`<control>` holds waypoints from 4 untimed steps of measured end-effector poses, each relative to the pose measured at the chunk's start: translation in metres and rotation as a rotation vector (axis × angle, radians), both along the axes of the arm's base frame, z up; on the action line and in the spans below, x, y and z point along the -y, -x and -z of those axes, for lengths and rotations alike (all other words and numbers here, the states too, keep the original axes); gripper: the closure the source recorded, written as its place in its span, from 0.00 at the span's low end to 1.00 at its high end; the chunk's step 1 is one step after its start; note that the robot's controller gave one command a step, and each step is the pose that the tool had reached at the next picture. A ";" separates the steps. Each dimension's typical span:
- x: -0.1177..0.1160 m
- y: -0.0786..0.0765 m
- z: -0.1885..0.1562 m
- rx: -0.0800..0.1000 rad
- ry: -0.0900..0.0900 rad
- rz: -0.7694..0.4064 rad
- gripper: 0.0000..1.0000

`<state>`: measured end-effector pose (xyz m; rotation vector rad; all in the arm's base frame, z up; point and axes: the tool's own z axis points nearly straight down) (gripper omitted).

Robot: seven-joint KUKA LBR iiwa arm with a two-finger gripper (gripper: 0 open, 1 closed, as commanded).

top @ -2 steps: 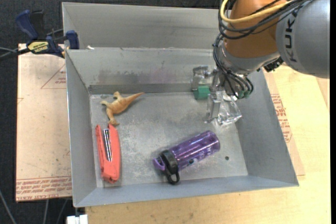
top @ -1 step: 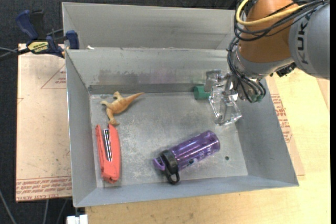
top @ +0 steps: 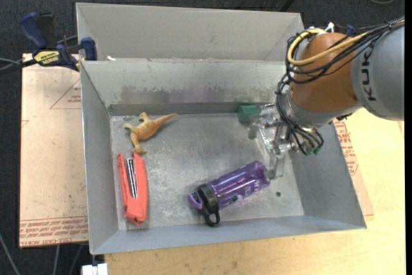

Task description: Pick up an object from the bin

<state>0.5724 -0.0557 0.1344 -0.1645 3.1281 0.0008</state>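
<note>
Hovering the gripper [top: 278, 163] low in the right half of the bin [top: 96, 138], just beside the upper right end of a purple bottle [top: 235, 183] and possibly touching it. Giving no way of telling jaws open from jaws closed amid the cables and metal parts there; showing nothing plainly held. Lying on the floor toward the front right, that bottle, with the long axis running from lower left up to upper right, so pointing its near end straight at the gripper. Probably calling for a short move down and to the left, and for straddling the body across its width, not along its length. Looking like ribbed, see-through purple plastic, round in section, carrying a black cap and a black loop at the lower left end; likely rolling if nudged sideways. Sitting elsewhere: a small green block [top: 248, 114] by the back wall, near the gripper; a tan toy dinosaur [top: 148, 127] at back left, knobbly and rubbery-looking; a flat red cutter [top: 132, 189] along the left wall, well apart.
</note>
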 end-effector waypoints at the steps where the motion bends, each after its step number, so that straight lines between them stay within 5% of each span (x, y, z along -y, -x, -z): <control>1: 0.000 0.012 0.027 -0.012 -0.002 0.021 0.00; 2: -0.007 0.016 0.055 0.001 -0.004 0.234 0.00; 3: -0.039 0.029 0.057 -0.012 -0.003 0.187 0.00; 4: -0.080 0.086 0.055 0.000 -0.004 0.133 1.00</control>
